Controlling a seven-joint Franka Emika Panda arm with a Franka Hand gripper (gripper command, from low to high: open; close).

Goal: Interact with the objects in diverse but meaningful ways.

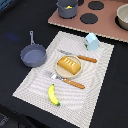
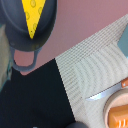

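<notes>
A cream woven placemat point(image 1: 35, 85) lay on the black tabletop point(image 1: 107, 95). On it sat a pale round plate point(image 1: 59, 72), flanked by an orange-handled knife point(image 1: 80, 57) and an orange-handled fork point(image 1: 67, 81). A pink toy stovetop point(image 1: 107, 22) with black burners stood at the far side.

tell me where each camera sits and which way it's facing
Exterior view: raised off the arm, angled down at the placemat with bread loaf, banana, frying pan and milk carton; no arm or fingers show.
Wrist view: on the wrist, looking nearly straight down on a grey pot holding the cheese wedge; no fingers clearly show.
Shared: pot with cheese, knife, bread, placemat.
</notes>
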